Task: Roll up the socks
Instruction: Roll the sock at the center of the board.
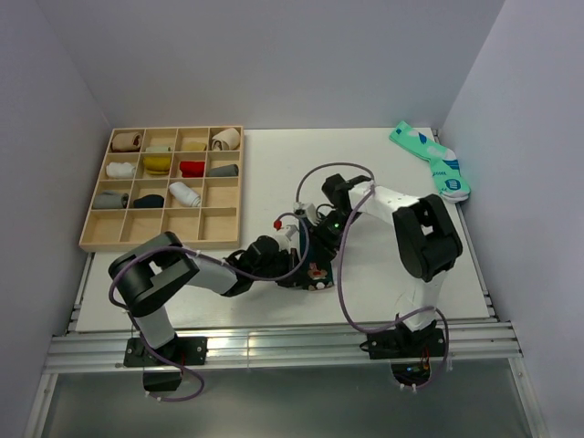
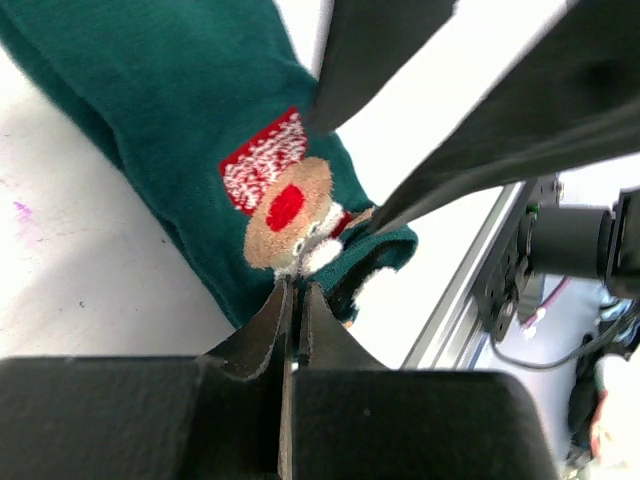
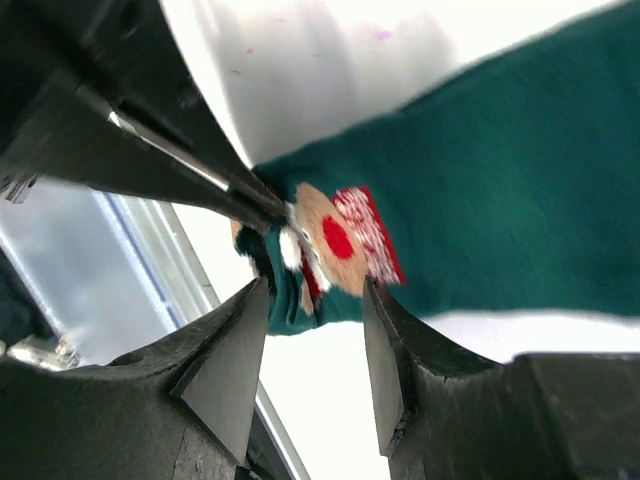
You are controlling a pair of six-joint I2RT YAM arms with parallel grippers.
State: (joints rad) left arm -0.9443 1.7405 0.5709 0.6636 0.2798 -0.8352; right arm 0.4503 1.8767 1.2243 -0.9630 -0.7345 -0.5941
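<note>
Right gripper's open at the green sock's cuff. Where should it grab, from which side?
I'd take the cuff of the dark green sock, beside the red-and-white figure, coming from the sock's right long side. The cuff lies inside the open right gripper; the left gripper pinches it alongside.

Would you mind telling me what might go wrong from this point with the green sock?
1. The left gripper seems shut on only the cuff edge of the green sock; so thin a pinch may slip.
2. The open right gripper straddles that same cuff close beside the left one, so closing might hit it.
3. The cuff lies by the front rail and could slide off.
</note>
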